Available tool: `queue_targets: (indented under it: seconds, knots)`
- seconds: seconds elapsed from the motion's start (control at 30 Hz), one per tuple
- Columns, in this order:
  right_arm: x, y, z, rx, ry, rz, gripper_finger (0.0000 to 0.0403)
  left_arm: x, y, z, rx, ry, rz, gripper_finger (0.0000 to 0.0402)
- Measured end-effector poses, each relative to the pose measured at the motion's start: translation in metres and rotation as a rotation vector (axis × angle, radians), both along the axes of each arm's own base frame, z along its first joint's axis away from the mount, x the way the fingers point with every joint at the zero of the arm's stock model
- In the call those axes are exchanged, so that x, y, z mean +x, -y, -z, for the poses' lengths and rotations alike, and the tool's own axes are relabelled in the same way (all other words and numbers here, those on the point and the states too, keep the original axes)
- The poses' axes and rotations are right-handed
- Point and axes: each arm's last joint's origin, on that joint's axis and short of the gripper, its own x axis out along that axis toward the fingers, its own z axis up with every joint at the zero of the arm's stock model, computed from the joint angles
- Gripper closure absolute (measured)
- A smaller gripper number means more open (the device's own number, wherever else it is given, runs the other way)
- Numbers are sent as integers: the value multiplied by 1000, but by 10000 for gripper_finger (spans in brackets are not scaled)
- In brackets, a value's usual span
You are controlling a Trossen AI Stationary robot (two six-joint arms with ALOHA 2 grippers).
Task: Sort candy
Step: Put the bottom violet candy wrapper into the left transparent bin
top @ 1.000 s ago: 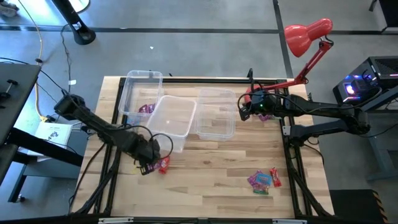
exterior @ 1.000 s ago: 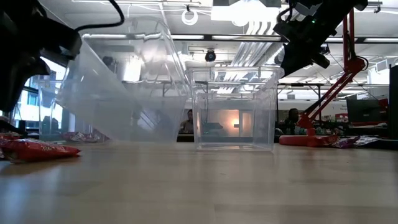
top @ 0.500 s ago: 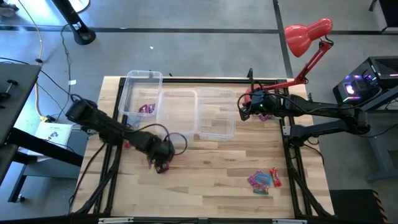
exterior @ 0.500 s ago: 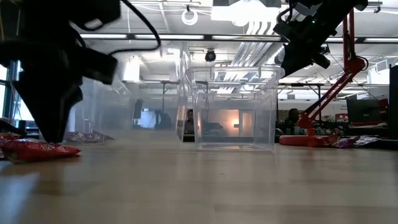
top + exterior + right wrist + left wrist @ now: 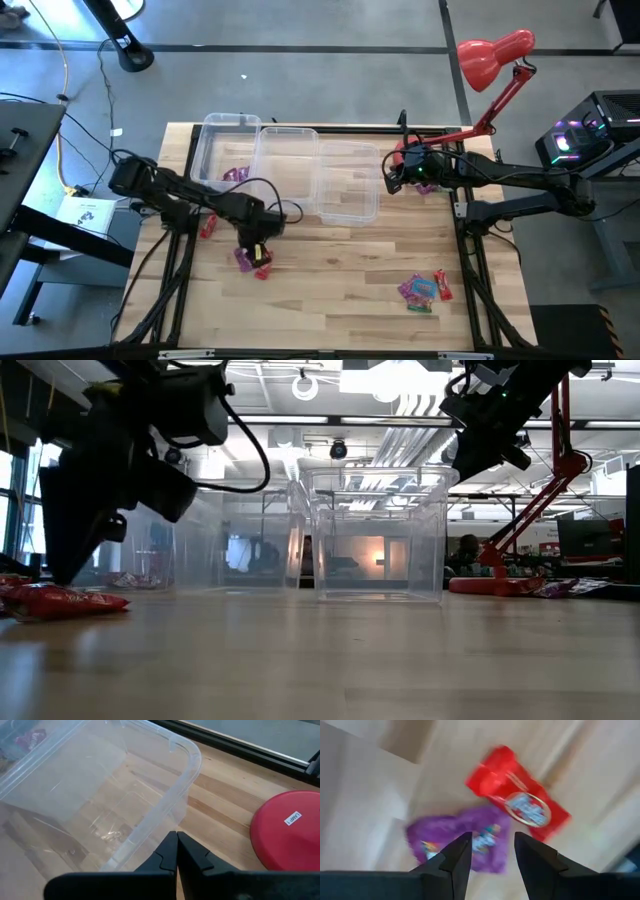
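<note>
High view: the left gripper [image 5: 255, 243] hangs over the near-left of the table [image 5: 340, 290], fingers parted and holding nothing, above a purple packet [image 5: 465, 837] and a red packet [image 5: 520, 802] lying side by side. More candy [image 5: 425, 288] lies near-right. The right gripper [image 5: 392, 177], fingers closed and empty, waits beside the right clear bin [image 5: 348, 180].

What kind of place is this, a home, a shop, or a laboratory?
Most likely a robotics lab or open workshop. A wooden table carries two robot arms, clear bins and a red desk lamp. Behind it, the low view shows a large hall with ceiling lights and exposed ducts.
</note>
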Motion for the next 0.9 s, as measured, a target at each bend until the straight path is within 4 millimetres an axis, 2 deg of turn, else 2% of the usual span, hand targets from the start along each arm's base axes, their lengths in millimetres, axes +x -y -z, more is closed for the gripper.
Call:
queue_targets:
  seconds: [0.2, 0.37, 0.47, 0.57, 0.8, 0.9]
  knots:
    - [0, 0, 0, 1, -2, 0, 403, -5, 2, -22, -139, 52, 46, 258]
    - [0, 0, 0, 1, -3, 0, 403, -17, 5, -34, -286, 23, 91, 258]
    - [0, 0, 0, 1, -4, 0, 403, -23, 6, -36, -289, -8, 101, 258]
    - [0, 0, 0, 1, -4, 0, 403, -25, 10, -36, -209, -8, 123, 258]
    - [-1, 0, 1, 5, -17, 0, 403, -28, 14, -32, 183, 7, 111, 258]
    - [-1, 0, 1, 4, -19, 1, 403, -30, 17, -31, 255, 2, 90, 258]
